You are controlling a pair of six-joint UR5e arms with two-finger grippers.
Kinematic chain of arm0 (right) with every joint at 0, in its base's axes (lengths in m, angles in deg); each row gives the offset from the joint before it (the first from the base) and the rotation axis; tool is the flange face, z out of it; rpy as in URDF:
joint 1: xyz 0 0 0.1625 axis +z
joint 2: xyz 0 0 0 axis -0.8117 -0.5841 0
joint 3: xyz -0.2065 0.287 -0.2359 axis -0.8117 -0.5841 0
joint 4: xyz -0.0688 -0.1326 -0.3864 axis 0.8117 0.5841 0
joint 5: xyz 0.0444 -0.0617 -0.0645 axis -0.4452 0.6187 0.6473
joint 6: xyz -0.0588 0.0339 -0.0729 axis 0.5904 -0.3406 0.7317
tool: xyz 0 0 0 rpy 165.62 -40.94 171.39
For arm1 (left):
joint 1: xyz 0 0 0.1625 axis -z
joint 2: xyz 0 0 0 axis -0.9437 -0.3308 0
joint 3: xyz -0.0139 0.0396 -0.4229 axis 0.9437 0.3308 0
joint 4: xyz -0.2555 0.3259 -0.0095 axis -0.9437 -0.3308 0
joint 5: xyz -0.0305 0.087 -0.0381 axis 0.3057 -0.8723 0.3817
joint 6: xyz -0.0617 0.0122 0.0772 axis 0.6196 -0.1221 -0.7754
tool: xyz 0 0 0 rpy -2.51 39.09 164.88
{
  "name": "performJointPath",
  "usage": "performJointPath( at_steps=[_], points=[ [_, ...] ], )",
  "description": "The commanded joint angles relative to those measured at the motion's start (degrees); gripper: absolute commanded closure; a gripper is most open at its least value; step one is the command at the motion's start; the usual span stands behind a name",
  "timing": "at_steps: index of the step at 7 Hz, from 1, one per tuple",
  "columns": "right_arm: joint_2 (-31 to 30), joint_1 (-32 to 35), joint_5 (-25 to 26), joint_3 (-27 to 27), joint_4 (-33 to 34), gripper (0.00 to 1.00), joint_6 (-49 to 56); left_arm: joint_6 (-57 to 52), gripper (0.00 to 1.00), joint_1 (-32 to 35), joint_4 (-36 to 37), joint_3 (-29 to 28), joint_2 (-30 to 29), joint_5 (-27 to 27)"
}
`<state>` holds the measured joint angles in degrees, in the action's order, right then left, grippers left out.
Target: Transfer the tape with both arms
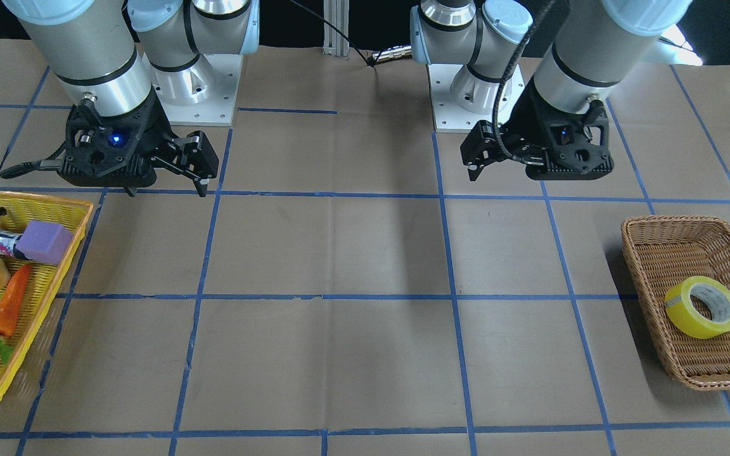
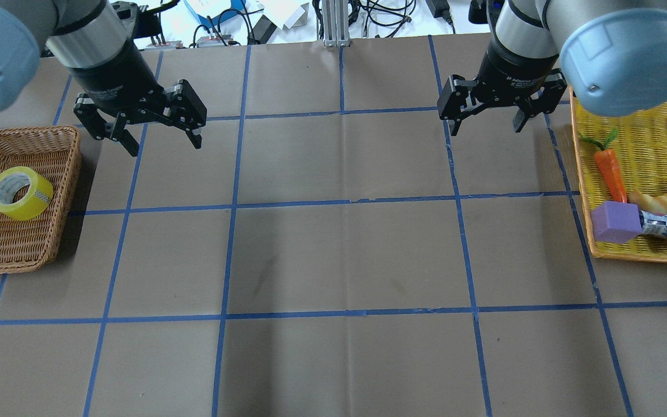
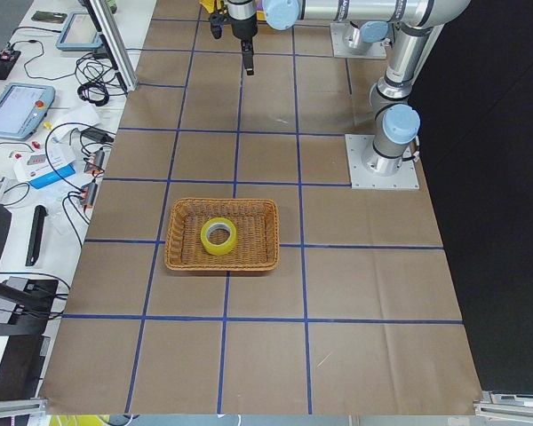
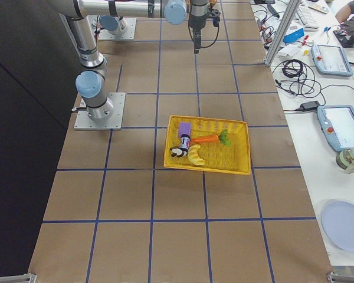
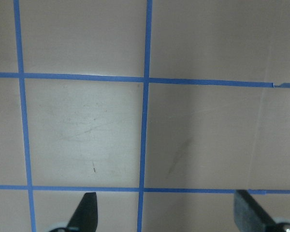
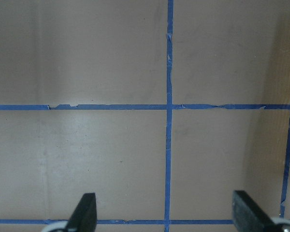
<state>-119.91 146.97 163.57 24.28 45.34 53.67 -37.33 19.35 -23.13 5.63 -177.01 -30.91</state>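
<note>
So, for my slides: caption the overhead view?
Left pincer and right pincer hang open; tape sits in the wicker basket.

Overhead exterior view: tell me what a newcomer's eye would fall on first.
The bright yellow roll of tape stands out, lying in the brown wicker basket at the view's left edge. At the right edge, a yellow woven tray holds an orange toy carrot and a purple block. Farther back hang the black left end effector and the right end effector, both open and empty.
</note>
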Motion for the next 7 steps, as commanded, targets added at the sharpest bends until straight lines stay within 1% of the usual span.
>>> performJointPath(
  at_steps=[1,2,7],
  points=[
    [0.0,0.0,0.1,0.1,-0.2,0.0,0.0,0.3,0.0,0.8,5.0,1.9,1.1,-0.3],
    [0.0,0.0,0.2,0.1,-0.2,0.0,0.0,0.7,0.0,0.9,4.9,2.0,1.1,-3.3],
    [0.0,-0.1,0.2,0.1,-0.4,0.0,0.0,0.7,0.0,0.8,4.4,2.0,1.0,-3.6]
  ],
)
